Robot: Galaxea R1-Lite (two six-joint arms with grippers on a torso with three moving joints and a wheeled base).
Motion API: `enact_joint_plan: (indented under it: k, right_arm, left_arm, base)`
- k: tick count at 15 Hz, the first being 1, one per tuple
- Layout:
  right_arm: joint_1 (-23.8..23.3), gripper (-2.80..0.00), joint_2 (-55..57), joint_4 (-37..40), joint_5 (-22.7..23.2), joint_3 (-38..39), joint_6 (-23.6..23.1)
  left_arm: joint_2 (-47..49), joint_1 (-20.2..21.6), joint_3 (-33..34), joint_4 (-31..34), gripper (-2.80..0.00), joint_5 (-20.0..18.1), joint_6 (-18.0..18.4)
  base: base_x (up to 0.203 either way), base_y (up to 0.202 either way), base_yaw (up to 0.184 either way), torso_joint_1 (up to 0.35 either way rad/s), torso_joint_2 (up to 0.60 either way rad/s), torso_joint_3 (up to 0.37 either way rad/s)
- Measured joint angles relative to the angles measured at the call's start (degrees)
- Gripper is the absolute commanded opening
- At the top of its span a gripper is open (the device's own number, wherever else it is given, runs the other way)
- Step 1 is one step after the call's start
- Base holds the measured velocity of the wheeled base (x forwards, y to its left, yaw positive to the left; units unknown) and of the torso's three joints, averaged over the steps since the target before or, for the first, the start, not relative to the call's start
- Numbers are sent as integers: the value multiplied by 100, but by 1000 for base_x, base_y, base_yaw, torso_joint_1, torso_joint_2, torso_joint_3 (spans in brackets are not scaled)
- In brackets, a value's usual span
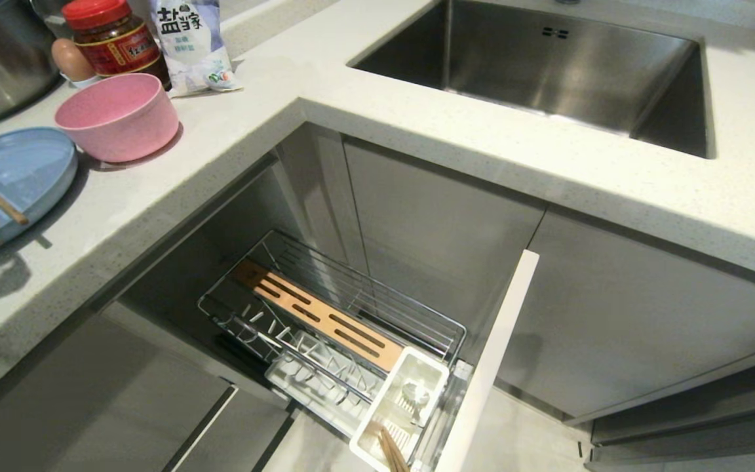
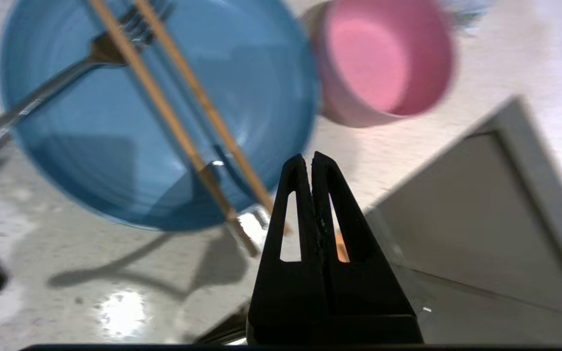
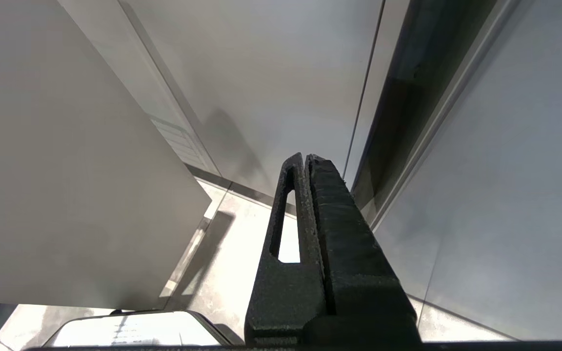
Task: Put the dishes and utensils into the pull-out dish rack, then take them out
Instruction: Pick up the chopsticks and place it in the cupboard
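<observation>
Left wrist view: our left end effector (image 2: 312, 158), pressed together, above chopsticks (image 2: 183, 97) on plate (image 2: 115, 161); we risk rolling them off.

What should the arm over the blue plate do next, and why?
Probably open its fingers and lower toward the chopsticks. The left gripper is shut and empty above the counter, near the blue plate, where the chopsticks and a fork lie. The pull-out dish rack stands open below, its plate prongs bare.
</observation>
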Motion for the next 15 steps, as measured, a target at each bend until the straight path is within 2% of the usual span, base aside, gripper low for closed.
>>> enact_joint_plan:
  k: [1,3,5,15]
  right_arm:
    - [-5,-280,0,-2,0,0,-1]
    - [-5,-280,0,0,-1,0,0]
    - [-5,-280,0,-2,0,0,1]
    - [-5,-280,0,-2,-1,0,-1]
  left_arm:
    - [98,-1,-16,32,0,240,66]
    - [244,-5,-22,36,0,625,121]
    - [355,-4,-25,36,0,835,121]
    - [725,-36,-38,406,0,965,-17]
  base:
    - [0,0,0,0,0,0]
    - [0,0,0,0,0,0]
    - [0,0,0,0,0,0]
    - [0,0,0,0,0,0]
